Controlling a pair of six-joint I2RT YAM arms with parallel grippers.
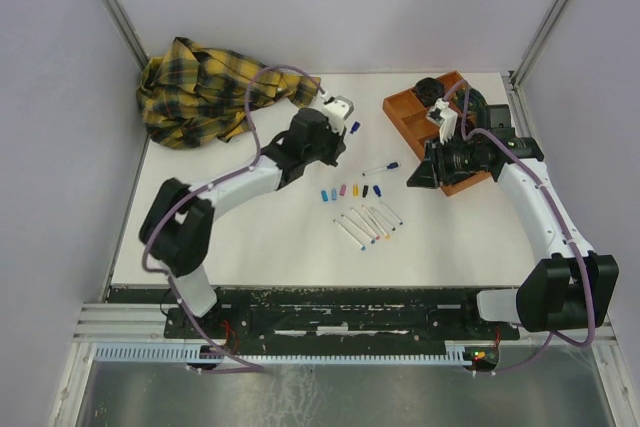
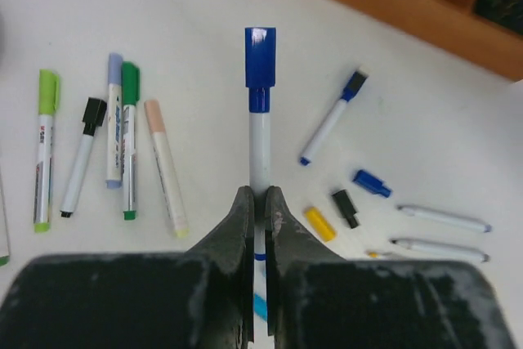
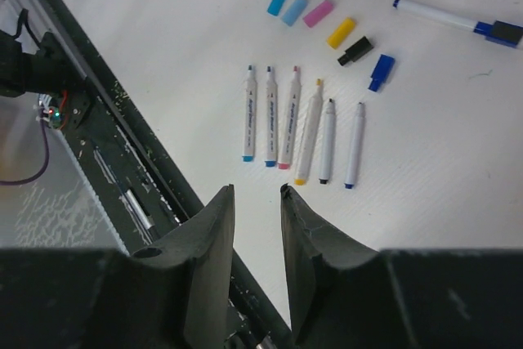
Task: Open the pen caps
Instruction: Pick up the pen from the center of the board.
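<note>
Nearer than the row of loose caps [image 3: 319, 12], six uncapped pens [image 3: 288, 120] are laid side by side. Just beyond the row, one capped pen [image 3: 433, 14] is laid flat. Farther beyond the row and a little to its left, a white barrel [image 2: 260, 145] is clamped between the closed jaws of the left gripper [image 2: 260, 195], its blue cap [image 2: 261, 56] seated and pointed away from the jaws. Beyond the row to the right, over the orange tray [image 1: 405, 112], the right gripper [image 3: 255, 192] is held with its jaws slightly apart and nothing between them. The pulling of this blue cap is judged to be the step in hand. It is best done if the cap is pinched squarely across its sides by the right gripper and drawn straight along the barrel's line, with the barrel clamped hard; a sideways tug is likely to twist the pen out of the grip.
</note>
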